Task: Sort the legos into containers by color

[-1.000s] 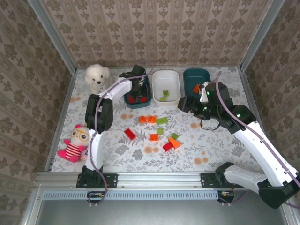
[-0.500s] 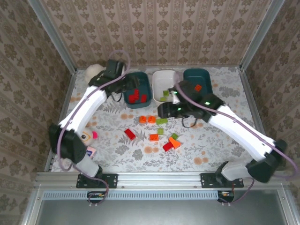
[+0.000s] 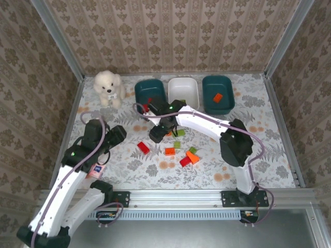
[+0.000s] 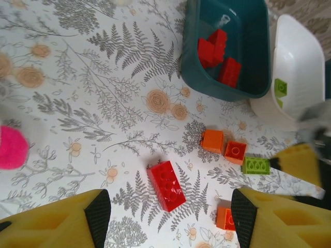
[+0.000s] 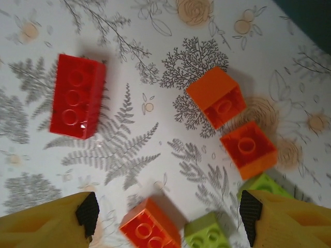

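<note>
Floral tablecloth (image 3: pixel 129 170) covers the table, with patterned wallpaper on three sides. At the far edge stand my three containers in a row: a teal bin (image 3: pixel 151 93) with red legos inside, a white bin (image 3: pixel 183 92), and a second teal bin (image 3: pixel 217 94) with one orange brick (image 3: pixel 217 97) in it. A white plush dog (image 3: pixel 107 85) sits left of them.

My left arm is folded back near the left edge, elbow low, forearm angled up toward the middle. Its left gripper (image 3: pixel 115 134) hangs above the cloth with the jaws apart and nothing between them. From that wrist I look down on a loose red brick (image 4: pixel 166 185). Beyond it lie two orange bricks (image 4: pixel 212 140) and a green one (image 4: pixel 256 165). Farther off I see the red pile (image 4: pixel 222 51) in the teal bin and a green brick (image 4: pixel 280 87) in the white one.

My right arm bends sharply at the elbow and reaches left across the table. Its right gripper (image 3: pixel 156 136) hovers over the loose legos in the middle, jaws spread and empty. Under it lie the red brick (image 5: pixel 77 96) to one side and two orange bricks (image 5: pixel 216 97) to the other. Another orange brick (image 5: pixel 151 230) and a green one (image 5: pixel 207 233) lie at the near edge between the pads.
</note>
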You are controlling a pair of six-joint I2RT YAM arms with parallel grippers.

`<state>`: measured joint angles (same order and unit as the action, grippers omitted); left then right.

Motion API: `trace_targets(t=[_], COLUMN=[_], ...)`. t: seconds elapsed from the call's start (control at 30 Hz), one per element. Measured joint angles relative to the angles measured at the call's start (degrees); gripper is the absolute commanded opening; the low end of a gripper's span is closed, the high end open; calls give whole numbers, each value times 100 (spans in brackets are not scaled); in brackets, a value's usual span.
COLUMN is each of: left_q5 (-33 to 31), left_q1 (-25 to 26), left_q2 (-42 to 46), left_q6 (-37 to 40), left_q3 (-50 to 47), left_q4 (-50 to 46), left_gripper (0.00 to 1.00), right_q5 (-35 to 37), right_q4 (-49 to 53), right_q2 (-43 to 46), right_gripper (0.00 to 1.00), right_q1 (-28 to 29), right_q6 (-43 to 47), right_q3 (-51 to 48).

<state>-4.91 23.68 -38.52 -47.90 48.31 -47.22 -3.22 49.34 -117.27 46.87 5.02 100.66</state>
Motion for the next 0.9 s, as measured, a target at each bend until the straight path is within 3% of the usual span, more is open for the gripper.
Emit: trace_targets(t=[0.37,0.73,0.9], left_q5=[-35,92,140], left_q1=[0,0,0], left_q2=[302,286,286], left_q6=[-142,-142,-142], left_q3=[9,57,57], left_q4=[-654,-774,-789], left_gripper=[65,65,64], right_q5=[291,590,562], right_q4=[-444,-446,-424], right_q2=[-835,-1486,-1665], right_gripper=[83,84,79], right_q1=[-146,-162,-186], right_q6=[1115,1327,1320], right_q3=[354,894,1176])
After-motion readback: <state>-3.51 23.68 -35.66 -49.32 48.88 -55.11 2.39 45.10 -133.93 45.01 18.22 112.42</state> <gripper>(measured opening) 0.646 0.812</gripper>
